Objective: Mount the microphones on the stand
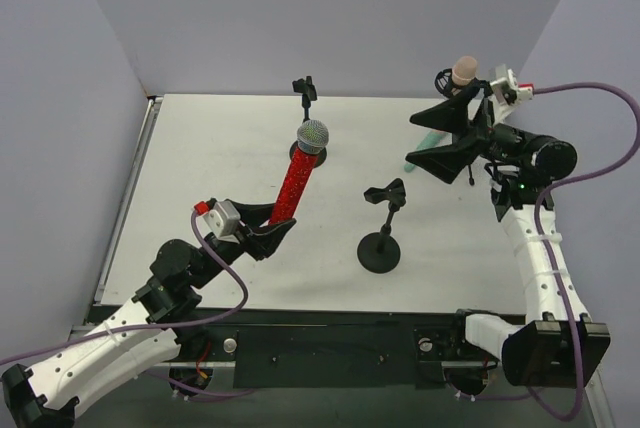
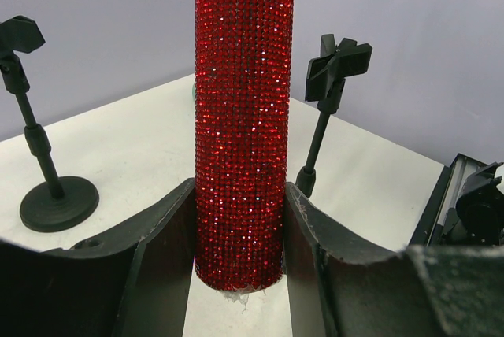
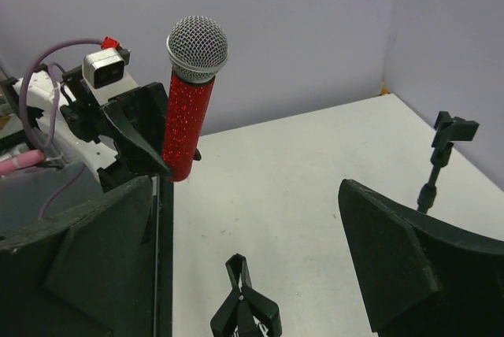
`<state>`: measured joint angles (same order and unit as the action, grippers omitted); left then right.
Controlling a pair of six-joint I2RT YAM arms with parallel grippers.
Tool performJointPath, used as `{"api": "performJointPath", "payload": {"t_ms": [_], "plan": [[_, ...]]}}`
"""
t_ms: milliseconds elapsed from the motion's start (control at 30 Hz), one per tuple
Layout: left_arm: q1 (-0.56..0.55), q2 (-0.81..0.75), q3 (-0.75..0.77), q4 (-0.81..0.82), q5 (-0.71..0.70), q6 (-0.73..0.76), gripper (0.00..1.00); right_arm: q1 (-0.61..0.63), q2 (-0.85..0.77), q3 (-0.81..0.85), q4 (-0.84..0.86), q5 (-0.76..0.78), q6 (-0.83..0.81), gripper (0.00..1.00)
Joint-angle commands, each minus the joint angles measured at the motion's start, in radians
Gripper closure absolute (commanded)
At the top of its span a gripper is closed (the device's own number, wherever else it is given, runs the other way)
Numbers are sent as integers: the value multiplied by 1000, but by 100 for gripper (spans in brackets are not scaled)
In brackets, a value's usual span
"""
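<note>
One of three looks done: the pink microphone (image 1: 463,70) sits up at the far-right stand (image 1: 443,81), apparently in its clip (right arm blocks the joint, can't confirm). The red microphone (image 1: 293,183) is in the air, roughly upright, with the left tool (image 1: 272,236) clamped on its bottom end and its head near the far stand (image 1: 305,88). Not clipped yet. The green microphone (image 1: 428,135) is just a sliver on the table (image 1: 200,168) behind the right tool (image 1: 412,143), which hangs spread wide, holding nothing. The middle stand (image 1: 381,243) is bare. Left to do, I'd say: seat red, then pick up and seat green.
</note>
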<state>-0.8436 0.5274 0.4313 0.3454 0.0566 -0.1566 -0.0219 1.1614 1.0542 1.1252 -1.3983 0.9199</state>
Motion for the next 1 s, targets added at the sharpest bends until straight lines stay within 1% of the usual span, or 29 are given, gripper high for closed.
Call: {"api": "performJointPath", "payload": {"t_ms": [0, 67, 133, 233, 300, 367, 467, 533, 567, 600, 633, 667, 700, 733, 767, 800, 833, 867, 900, 933, 967], "plan": [[-8, -15, 7, 56, -8, -6, 100, -73, -80, -72, 215, -41, 1, 0], [-8, -15, 7, 60, -8, -6, 100, -98, -77, -127, 219, -19, -3, 0], [-8, -9, 9, 58, -5, -6, 100, -121, -68, -158, 275, 31, 48, 0], [-9, -7, 9, 56, -4, -6, 100, -150, -55, -181, 274, 96, 124, 0], [-9, -9, 12, 56, -6, -8, 100, -162, -65, -200, 275, 85, 128, 0], [-9, -12, 12, 53, -8, -8, 100, -191, -66, -197, 213, 82, 125, 0], [-9, -6, 11, 53, -9, -8, 100, -262, -69, -180, 188, 105, 175, 0], [-9, 2, 14, 55, -9, -9, 100, -289, -88, -157, 55, 146, 143, 0], [-9, 3, 15, 56, -9, -8, 100, -292, -106, -137, -207, 206, 32, 0], [-9, 9, 17, 56, -9, -8, 100, -285, -118, -79, -410, 273, -52, 0], [-9, 13, 17, 56, -9, -8, 100, -271, -141, -19, -880, 322, -327, 0], [-9, 16, 18, 56, -9, -8, 100, -225, -141, 132, -1104, 473, -478, 0], [-9, 16, 20, 56, -11, -8, 100, -179, -123, 192, -1398, 525, -710, 0], [-9, 16, 18, 55, -11, -8, 100, -124, -117, 269, -1453, 545, -802, 0], [-9, 16, 18, 55, -9, -8, 100, -98, -123, 280, -1470, 535, -820, 0], [-9, 16, 18, 53, -14, -8, 100, -95, -129, 285, -1470, 462, -899, 0], [-9, 13, 18, 52, -15, -5, 100, -95, -134, 290, -1510, 425, -980, 0], [-9, 8, 18, 50, -17, -3, 100, -95, -134, 324, -1589, 408, -1151, 0], [-9, 3, 18, 47, -20, -3, 100, -96, -121, 354, -1754, 398, -1281, 0], [-11, -3, 17, 44, -23, -3, 100, -96, -118, 390, -1857, 424, -1507, 0], [-9, -7, 17, 38, -23, -1, 100, -87, -123, 403, -1989, 452, -1589, 0]]}}
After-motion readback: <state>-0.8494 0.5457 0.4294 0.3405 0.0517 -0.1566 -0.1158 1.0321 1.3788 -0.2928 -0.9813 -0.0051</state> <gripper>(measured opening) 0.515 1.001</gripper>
